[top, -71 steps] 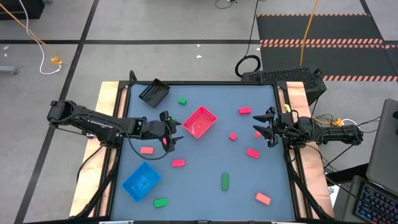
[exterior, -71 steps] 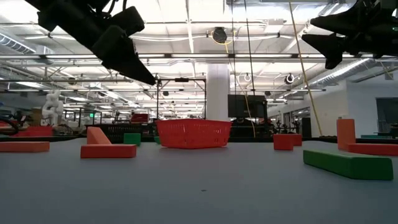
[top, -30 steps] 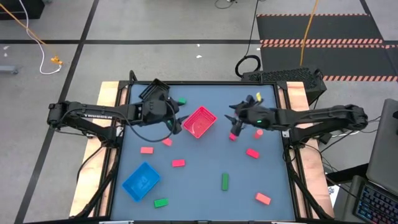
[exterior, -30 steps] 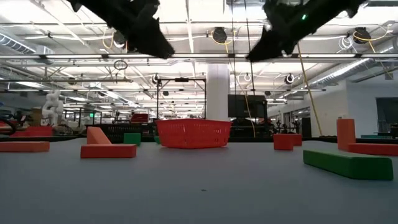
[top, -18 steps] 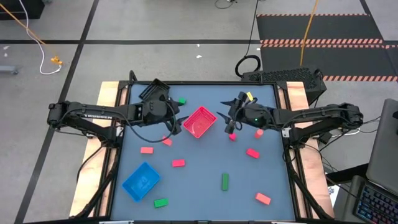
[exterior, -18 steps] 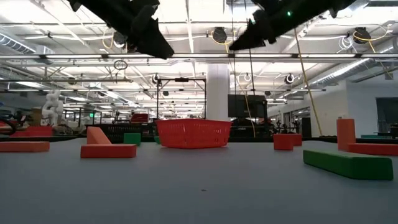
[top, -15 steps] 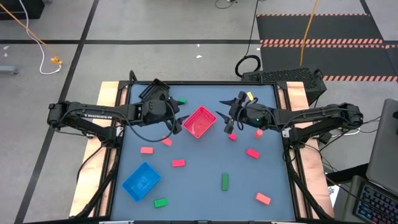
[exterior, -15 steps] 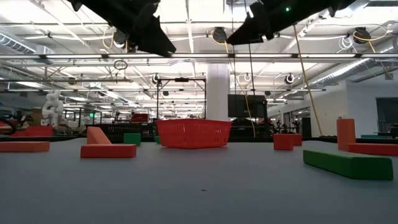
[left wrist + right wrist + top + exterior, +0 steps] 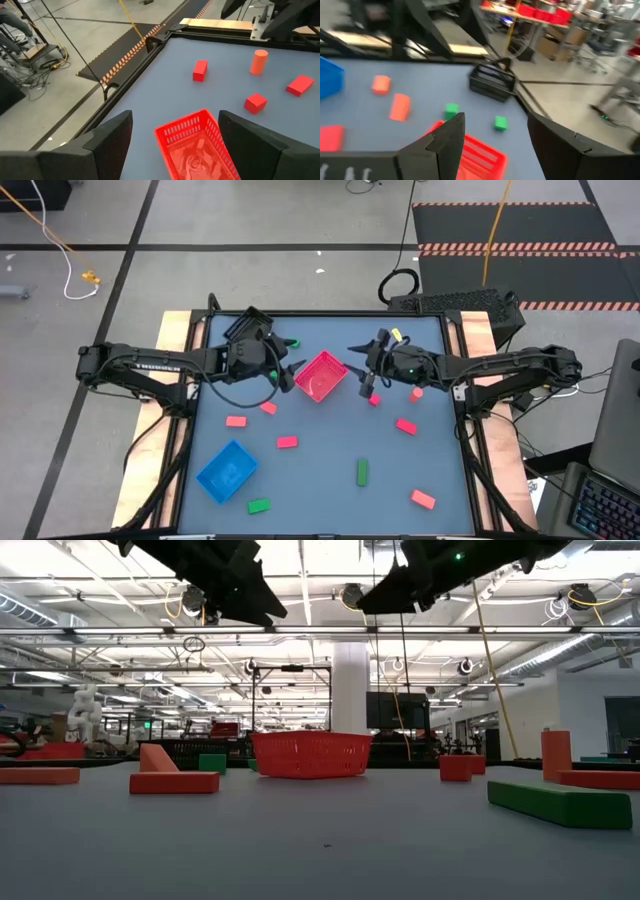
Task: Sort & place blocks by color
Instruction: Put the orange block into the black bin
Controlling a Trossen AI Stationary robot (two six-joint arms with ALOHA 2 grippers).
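Table: a grey-blue table [image 9: 320, 450] with wooden side rails is seen at the middle of the high view.
Red tray: a red mesh plastic square tray [image 9: 321, 375] is set just above the frame's centre in the high view; it is also seen at the centre of the low view [image 9: 310, 754] and in the left wrist view [image 9: 195, 147].
Left end effector: the left end effector [image 9: 287, 368] is held above the table just left of the red tray, fingers spread and released, with nothing between them; the tray is framed by the two dark fingers [image 9: 107, 142] in the left wrist view.
Right end effector: the right end effector [image 9: 360, 363] is held just right of the red tray, fingers parted and nothing grasped; in its own view the fingers [image 9: 447, 137] are seen spread.
Red-pink blocks: small red-pink solid blocks are scattered on the table, one [image 9: 374, 399] just below the right end effector, others at centre right [image 9: 406, 425], lower right [image 9: 423, 499], centre left [image 9: 236, 421] and below the tray [image 9: 287, 442].
Green blocks: a green oblong bar block [image 9: 362, 472] lies at lower centre, a green block [image 9: 259, 505] at lower left and a small green block [image 9: 293, 342] above the left end effector.
Blue tray: a blue plastic tray [image 9: 228, 472] sits at lower left.
Black tray: a black mesh tray [image 9: 247, 326] is at the table's upper left corner.
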